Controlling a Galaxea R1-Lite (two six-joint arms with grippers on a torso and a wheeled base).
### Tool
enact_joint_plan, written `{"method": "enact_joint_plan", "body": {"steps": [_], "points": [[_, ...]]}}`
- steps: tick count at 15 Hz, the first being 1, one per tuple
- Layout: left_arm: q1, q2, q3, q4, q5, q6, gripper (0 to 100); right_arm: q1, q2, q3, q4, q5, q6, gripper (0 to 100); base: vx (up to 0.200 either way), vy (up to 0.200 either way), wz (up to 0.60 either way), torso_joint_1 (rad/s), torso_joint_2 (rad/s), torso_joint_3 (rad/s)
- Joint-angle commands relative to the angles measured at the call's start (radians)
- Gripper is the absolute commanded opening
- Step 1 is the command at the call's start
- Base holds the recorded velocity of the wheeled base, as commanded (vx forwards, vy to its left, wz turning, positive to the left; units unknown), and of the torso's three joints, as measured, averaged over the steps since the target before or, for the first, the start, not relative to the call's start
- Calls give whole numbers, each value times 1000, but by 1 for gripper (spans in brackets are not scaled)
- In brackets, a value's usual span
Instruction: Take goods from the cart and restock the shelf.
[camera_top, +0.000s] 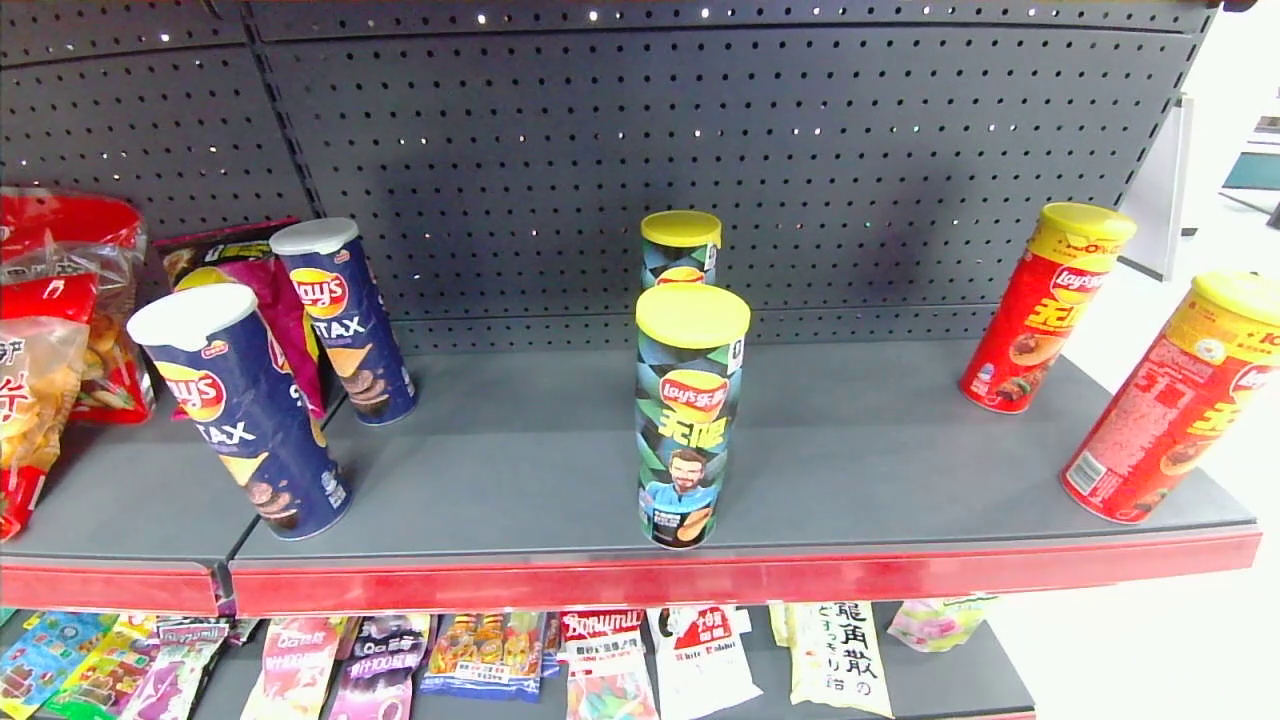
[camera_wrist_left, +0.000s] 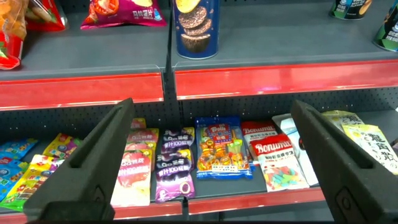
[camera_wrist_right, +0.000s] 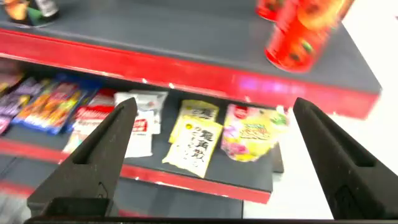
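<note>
The grey shelf board carries chip cans standing upright. Two blue cans stand at the left, two green-black cans with yellow lids in the middle, and two red cans at the right. My left gripper is open with nothing in it, low in front of the lower shelf, below a blue can. My right gripper is open too and holds nothing, below the shelf's right end, where a red can stands.
Snack bags fill the shelf's far left. A red lip runs along its front edge and a pegboard backs it. Candy packets lie on the lower shelf. Bare board lies between the can groups.
</note>
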Motion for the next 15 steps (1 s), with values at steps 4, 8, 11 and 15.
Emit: {"method": "enact_joint_plan", "body": {"steps": [4, 8, 11, 15], "points": [[0, 1, 0, 0, 0, 0, 100, -59, -140, 59, 45, -83, 96, 100, 0, 0, 0, 0, 0, 0], [0, 1, 0, 0, 0, 0, 100, -58, -138, 59, 79, -164, 105, 100, 0, 0, 0, 0, 0, 0], [0, 1, 0, 0, 0, 0, 100, -59, -138, 59, 79, -150, 107, 100, 0, 0, 0, 0, 0, 0], [0, 1, 0, 0, 0, 0, 100, -59, -138, 59, 79, -164, 108, 100, 0, 0, 0, 0, 0, 0]]}}
